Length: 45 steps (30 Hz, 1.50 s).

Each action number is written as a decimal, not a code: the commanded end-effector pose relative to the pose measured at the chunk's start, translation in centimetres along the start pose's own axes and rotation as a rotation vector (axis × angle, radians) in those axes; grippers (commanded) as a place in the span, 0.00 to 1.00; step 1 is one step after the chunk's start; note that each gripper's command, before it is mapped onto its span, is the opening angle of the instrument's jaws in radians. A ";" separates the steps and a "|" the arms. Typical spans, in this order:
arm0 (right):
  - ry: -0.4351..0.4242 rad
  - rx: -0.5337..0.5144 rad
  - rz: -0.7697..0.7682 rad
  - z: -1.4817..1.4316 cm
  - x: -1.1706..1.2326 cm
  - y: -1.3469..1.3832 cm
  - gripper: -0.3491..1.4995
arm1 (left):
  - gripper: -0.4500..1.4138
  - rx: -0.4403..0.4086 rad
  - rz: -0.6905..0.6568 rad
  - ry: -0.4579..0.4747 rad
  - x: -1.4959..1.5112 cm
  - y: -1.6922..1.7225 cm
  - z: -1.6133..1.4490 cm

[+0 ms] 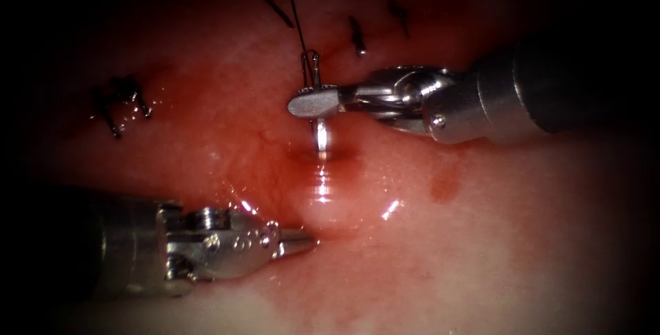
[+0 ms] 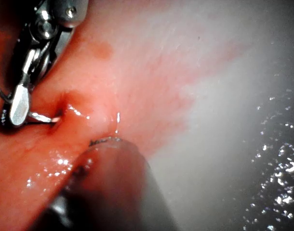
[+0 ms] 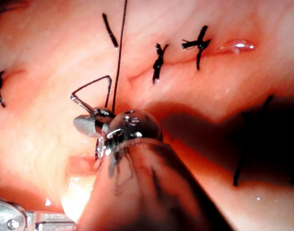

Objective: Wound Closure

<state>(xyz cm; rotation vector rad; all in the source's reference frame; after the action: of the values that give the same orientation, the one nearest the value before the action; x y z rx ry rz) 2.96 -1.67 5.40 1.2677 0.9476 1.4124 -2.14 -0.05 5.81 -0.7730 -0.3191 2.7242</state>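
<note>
My right tool [image 1: 302, 104] comes in from the right, its jaws shut on the curved needle [image 1: 320, 135] close to its tail end. Below the jaws the needle stands steeply and goes into the tissue [image 1: 522, 239] at a red dimple. The tail [image 3: 82, 101] sticks out above the jaws, and black thread [image 1: 294, 12] runs up from it. My left tool [image 1: 308, 242] lies low on the left, jaws shut on nothing, its tip beside a raised wet mound of tissue. The left wrist view looks at the needle [image 2: 41, 117] entering the tissue under the right tool's jaw [image 2: 19, 103].
Dark knotted stitches sit at the far left [image 1: 117, 101] and along the back [image 1: 356, 36], [image 1: 399, 15], with a cut thread end [image 1: 278, 10] near them. Red fluid [image 1: 445, 185] wets the tissue around the needle's entry. Several stitches [image 3: 159, 62] cross the closed cut.
</note>
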 end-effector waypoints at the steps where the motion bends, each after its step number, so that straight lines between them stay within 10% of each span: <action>1: 0.003 0.027 0.049 0.08 -0.04 0.03 0.00 | 0.27 -0.004 -0.001 0.000 0.00 0.10 0.08; 13: -0.055 0.114 0.287 0.19 -0.37 -0.06 0.00 | 0.27 -0.001 -0.001 -0.001 -0.01 0.09 0.08; 45: -0.109 0.056 0.347 0.10 -1.05 -0.28 0.00 | 0.31 0.024 0.001 -0.012 -0.08 0.01 0.05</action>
<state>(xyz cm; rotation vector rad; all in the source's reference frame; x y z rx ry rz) 3.02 -2.58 4.86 1.5917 0.7193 1.5710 -2.05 0.01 5.83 -0.7503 -0.2813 2.7301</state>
